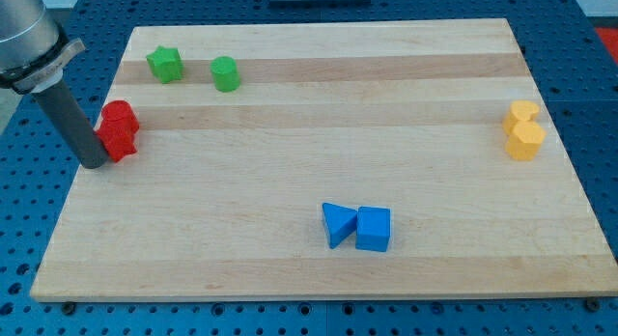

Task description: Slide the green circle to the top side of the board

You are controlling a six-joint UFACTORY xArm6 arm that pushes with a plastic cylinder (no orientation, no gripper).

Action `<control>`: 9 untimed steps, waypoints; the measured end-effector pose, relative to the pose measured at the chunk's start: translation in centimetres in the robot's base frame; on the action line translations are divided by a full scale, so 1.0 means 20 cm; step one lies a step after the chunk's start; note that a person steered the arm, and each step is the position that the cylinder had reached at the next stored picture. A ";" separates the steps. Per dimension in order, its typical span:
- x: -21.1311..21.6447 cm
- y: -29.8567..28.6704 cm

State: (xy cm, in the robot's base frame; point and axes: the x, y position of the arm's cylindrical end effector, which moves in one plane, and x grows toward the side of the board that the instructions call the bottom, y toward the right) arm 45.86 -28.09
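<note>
Tip status: my tip (94,164) sits at the board's left edge, touching or just beside the lower-left side of the red block (118,130). Rod (68,114) leans up toward the view's top left, into the grey arm housing (27,32). No gripper on this rig, just the rod, so nothing is held or clamped.

Green circle (225,73) is in the upper left of the wooden board (319,259), near the top side but not at the edge. Green star (165,63) is just to its left, with a small gap between them. Both greens are well apart from my tip, up and to the right of it.

Red block shape is unclear, it looks like two lobes stacked top to bottom.

Blue triangle (337,223) and blue cube (374,229) sit side by side, touching, low centre of the board. Yellow block (523,129) is near the right edge, mid height, lobed outline, exact shape hard to tell.

Blue perforated table (14,278) surrounds the board.
</note>
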 end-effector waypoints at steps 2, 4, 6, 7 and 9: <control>0.20 0.06; 0.13 0.42; 0.11 0.43; 0.02 0.44; -0.43 0.81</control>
State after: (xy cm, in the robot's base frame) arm 37.24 -11.93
